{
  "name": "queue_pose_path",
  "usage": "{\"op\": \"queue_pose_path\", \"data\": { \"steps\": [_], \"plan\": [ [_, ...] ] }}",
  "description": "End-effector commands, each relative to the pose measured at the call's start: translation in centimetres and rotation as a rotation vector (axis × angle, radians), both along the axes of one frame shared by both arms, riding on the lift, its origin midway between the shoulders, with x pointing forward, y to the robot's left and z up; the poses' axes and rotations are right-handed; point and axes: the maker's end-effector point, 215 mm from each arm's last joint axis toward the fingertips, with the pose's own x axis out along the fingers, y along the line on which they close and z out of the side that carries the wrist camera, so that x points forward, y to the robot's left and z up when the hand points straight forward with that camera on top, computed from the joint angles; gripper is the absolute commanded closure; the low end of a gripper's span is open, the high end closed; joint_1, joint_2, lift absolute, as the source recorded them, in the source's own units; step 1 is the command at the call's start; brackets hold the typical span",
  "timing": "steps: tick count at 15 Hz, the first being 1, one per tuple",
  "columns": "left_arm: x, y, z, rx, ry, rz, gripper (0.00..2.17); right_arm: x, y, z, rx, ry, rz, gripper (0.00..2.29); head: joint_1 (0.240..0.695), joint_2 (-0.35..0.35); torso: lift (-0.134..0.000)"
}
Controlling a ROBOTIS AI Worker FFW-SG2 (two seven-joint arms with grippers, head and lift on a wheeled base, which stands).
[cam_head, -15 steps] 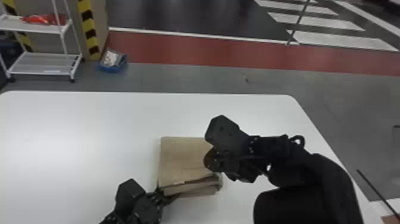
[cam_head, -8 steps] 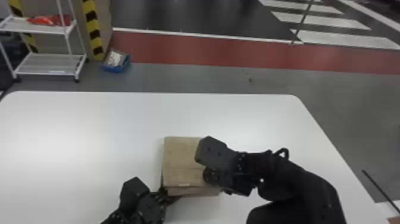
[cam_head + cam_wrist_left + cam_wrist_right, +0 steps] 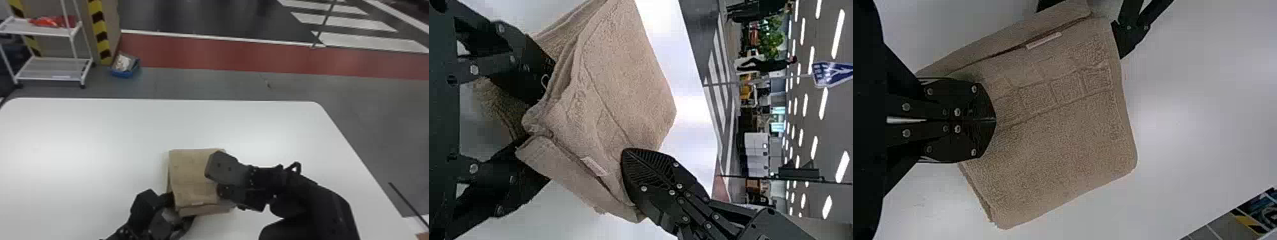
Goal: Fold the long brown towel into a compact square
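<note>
The brown towel (image 3: 191, 178) lies folded into a thick, roughly square stack near the table's front, a pale tag on its near edge. At its near-left corner is my left gripper (image 3: 178, 209), fingers spread to either side of the corner. My right gripper (image 3: 223, 191) reaches over the towel's right side. In the left wrist view, the towel's corner (image 3: 574, 120) sits between the parted fingers of my left gripper (image 3: 548, 126). In the right wrist view, my right gripper (image 3: 994, 120) has its fingers together over the top of the towel (image 3: 1063, 145), touching or just above it.
The white table (image 3: 95, 137) extends beyond the towel. On the floor behind it are a white shelf rack (image 3: 51, 68) and a blue bin (image 3: 126, 71). The black right forearm (image 3: 319, 204) spans the table's near right.
The right gripper has lowered over the towel's right side. At the near-left corner, the left gripper's fingers have spread wider.
</note>
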Motion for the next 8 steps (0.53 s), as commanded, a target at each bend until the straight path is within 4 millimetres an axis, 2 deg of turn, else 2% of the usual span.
{"op": "queue_pose_path", "data": {
  "steps": [1,8],
  "plan": [
    [-0.20,0.66,-0.57,0.044,0.029,-0.004,0.06,-0.01,0.45,0.12,0.016,0.002,-0.003,2.02,0.695,-0.172,-0.125],
    [-0.93,0.53,0.03,0.035,0.063,-0.022,0.06,0.72,1.27,1.12,0.034,-0.040,-0.012,2.02,0.695,-0.147,-0.125]
  ]
}}
